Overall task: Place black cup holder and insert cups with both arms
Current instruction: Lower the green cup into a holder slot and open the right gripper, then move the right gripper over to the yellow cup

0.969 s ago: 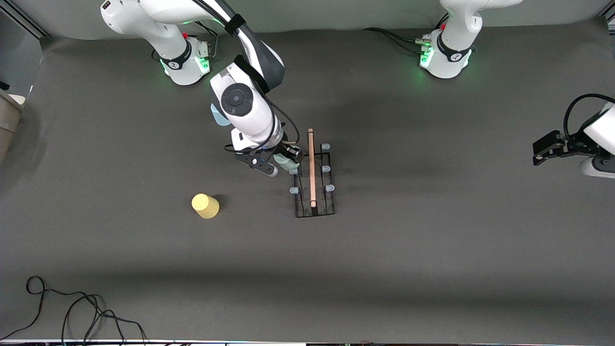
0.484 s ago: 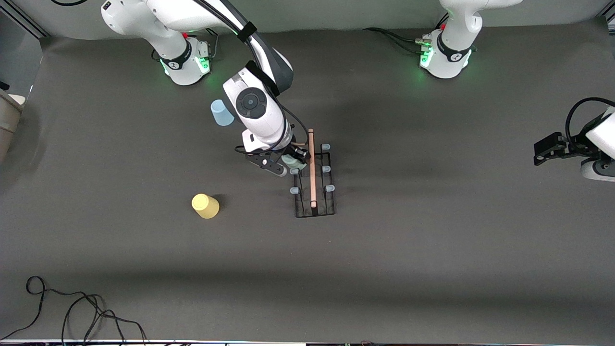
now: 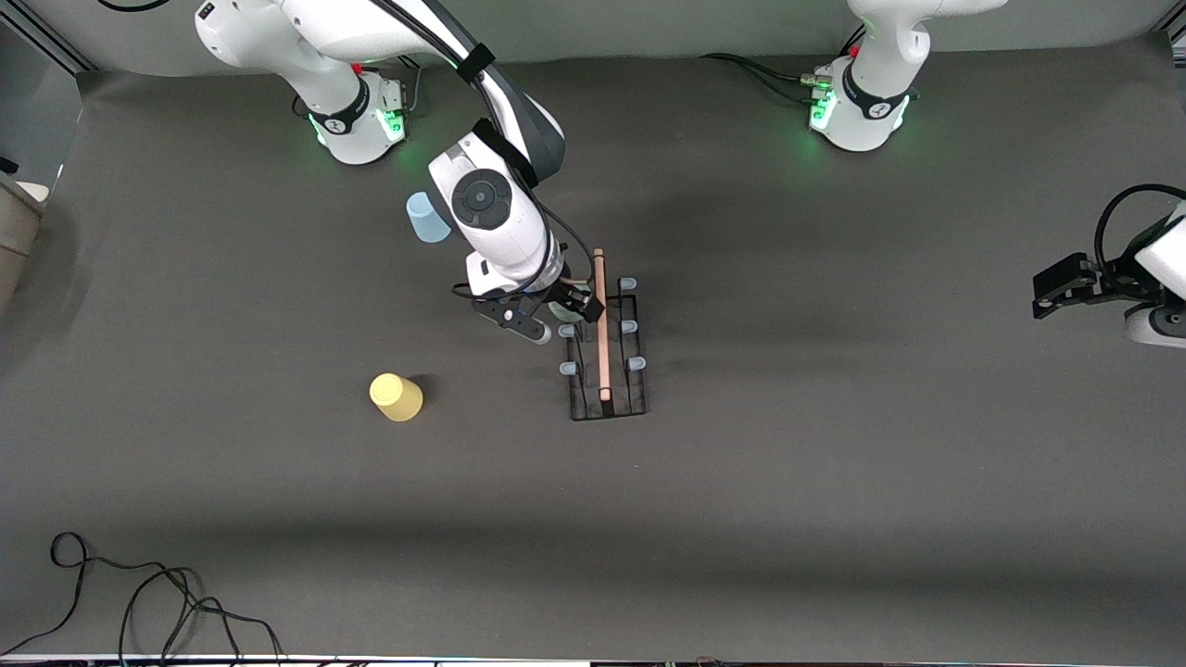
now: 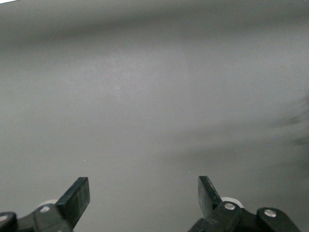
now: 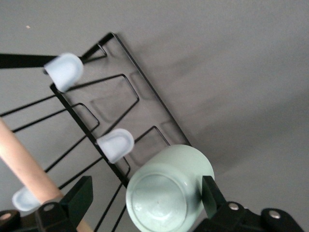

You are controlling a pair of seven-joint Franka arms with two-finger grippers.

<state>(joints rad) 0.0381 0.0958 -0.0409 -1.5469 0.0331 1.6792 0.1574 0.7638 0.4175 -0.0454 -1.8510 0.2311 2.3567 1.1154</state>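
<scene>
The black cup holder [image 3: 604,371] lies flat mid-table, with its wooden handle [image 3: 600,320] along the middle. It also shows in the right wrist view [image 5: 87,106]. My right gripper [image 3: 556,313] hangs over the rack's end nearest the robot bases. Its fingers are open around the upside-down pale green cup [image 5: 169,193], which sits at a blue-capped prong [image 5: 116,144]; one finger [image 5: 79,193] stands clear of it. The front view mostly hides this cup. The light blue cup [image 3: 426,218] and the yellow cup [image 3: 397,396] stand on the table toward the right arm's end. My left gripper [image 3: 1052,292] waits open and empty over bare table [image 4: 142,186].
A black cable [image 3: 139,593] lies coiled at the table's corner nearest the front camera, toward the right arm's end. A beige object [image 3: 17,222] sits off the table edge at that same end.
My right gripper has moved with the pale green cup toward the rack and come down over its prong row. The light blue cup came out from under the arm. The left gripper barely shifted.
</scene>
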